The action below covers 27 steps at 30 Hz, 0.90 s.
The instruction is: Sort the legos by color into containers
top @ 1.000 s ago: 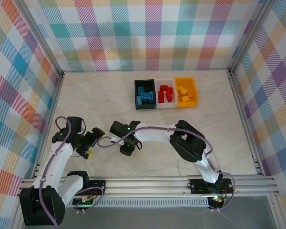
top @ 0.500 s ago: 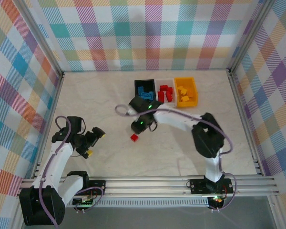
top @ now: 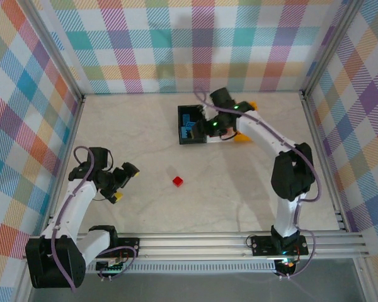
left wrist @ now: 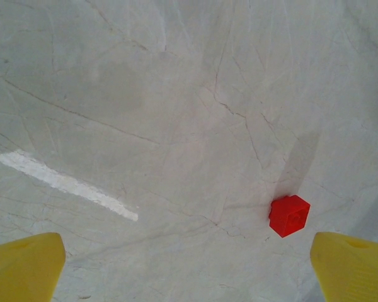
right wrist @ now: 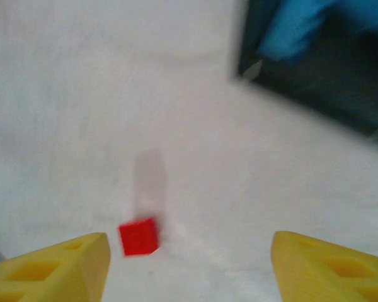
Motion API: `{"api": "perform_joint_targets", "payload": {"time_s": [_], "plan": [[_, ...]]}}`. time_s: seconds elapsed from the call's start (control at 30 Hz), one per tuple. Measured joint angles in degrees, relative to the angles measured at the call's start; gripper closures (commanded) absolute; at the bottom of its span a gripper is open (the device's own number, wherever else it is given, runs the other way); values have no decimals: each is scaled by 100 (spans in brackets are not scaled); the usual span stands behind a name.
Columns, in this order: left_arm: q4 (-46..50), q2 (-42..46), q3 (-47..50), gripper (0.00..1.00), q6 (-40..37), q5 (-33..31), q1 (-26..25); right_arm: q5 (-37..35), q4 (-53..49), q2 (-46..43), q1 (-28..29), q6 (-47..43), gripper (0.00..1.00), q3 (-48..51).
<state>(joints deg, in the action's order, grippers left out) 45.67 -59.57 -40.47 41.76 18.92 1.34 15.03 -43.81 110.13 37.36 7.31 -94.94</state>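
Note:
One red lego (top: 178, 181) lies alone on the pale table, also seen in the left wrist view (left wrist: 289, 215) and the right wrist view (right wrist: 139, 236). My left gripper (top: 128, 182) stands open to its left, fingertips (left wrist: 22, 267) wide apart with nothing between them. My right gripper (top: 213, 129) hovers open at the bins, yellow fingers (right wrist: 331, 264) spread and empty. The black bin (top: 183, 139) holds blue legos (top: 190, 121); its corner (right wrist: 315, 82) appears blurred. The white bin (top: 217, 141) and the orange bin (top: 244, 139) are largely hidden under the right arm.
Metal frame rails (top: 195, 242) run along the near edge, and checkered cloth walls close in the other three sides. A white scuff mark (left wrist: 63, 182) crosses the tabletop near the left gripper. The right arm's elbow (top: 290, 173) stands over the table's right side.
The right arm has swung from the near-left table up to the bins at the back, leaving the red lego uncovered on the table. The left arm has barely moved.

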Motion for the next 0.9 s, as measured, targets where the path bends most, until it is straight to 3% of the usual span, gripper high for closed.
{"api": "perform_joint_targets", "payload": {"time_s": [0.13, 0.27, 0.57, 0.9], "plan": [[-125, -203, 0, 0, 2, 9, 0, -22, -203, 417, 1132, -92, 17, 142], [-149, -247, 0, 0, 2, 9, 0, -310, -334, 763, 1659, -203, 14, 140], [-74, -15, 0, 0, 0, 2, 0, -1309, -544, 1191, 1714, -350, 16, -114], [-81, 28, 2, 0, 2, 4, 0, -1620, -608, 1357, 1714, -352, 17, -210]]}}
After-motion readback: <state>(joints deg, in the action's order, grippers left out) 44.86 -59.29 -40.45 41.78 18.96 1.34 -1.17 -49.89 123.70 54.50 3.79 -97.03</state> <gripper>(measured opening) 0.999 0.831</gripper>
